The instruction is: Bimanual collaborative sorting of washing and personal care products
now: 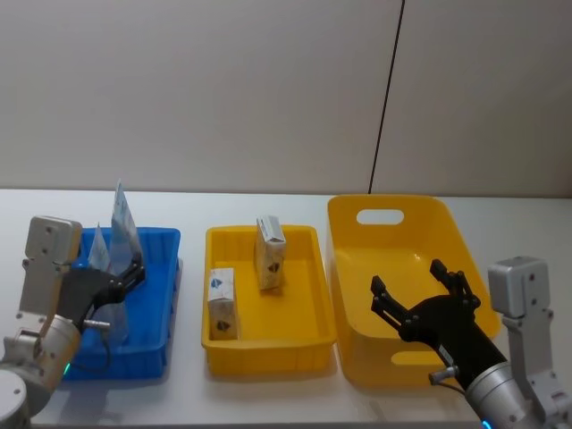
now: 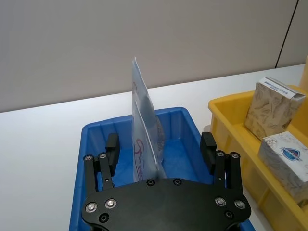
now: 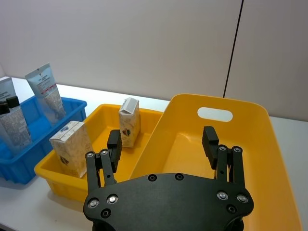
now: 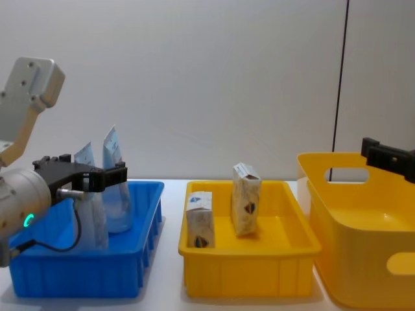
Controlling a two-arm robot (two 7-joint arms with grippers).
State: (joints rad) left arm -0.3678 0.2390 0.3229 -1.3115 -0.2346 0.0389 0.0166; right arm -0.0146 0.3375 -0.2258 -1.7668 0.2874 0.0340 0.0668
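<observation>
The left claw (image 2: 160, 147) hangs open over the blue bin (image 4: 84, 278) at the robot's left, its two fingers (image 2: 112, 147) spread well apart. In the left wrist view a squeeze tube stands upright and edge-on in the gap between them, with clear space on either side, so nothing is gripped. From the head view two tubes stand in that bin: the taller squeeze tube (image 1: 123, 219), crimped end up, towards the back, and the shorter squeeze tube (image 1: 98, 250) just beside it, nearer the robot's left. The claw is level with their middle to upper parts.

The right claw (image 3: 162, 143) is also open and holds nothing. It hovers above the near part of the large yellow bin (image 1: 465, 241), which has a handle slot in its far wall and sits at the robot's right.

Between the two bins sits the smaller yellow tray (image 1: 268, 353), just beside the large yellow bin. Both cream cartons are in it. The rear carton (image 1: 271, 253) stands upright towards the middle of the tray, its top flap slightly lifted. The front carton (image 1: 222, 302) stands upright near the tray's front left corner. Each shows a dark emblem on its face. The two are apart from each other.

All three containers rest in a row on the white bench (image 1: 268, 398).
</observation>
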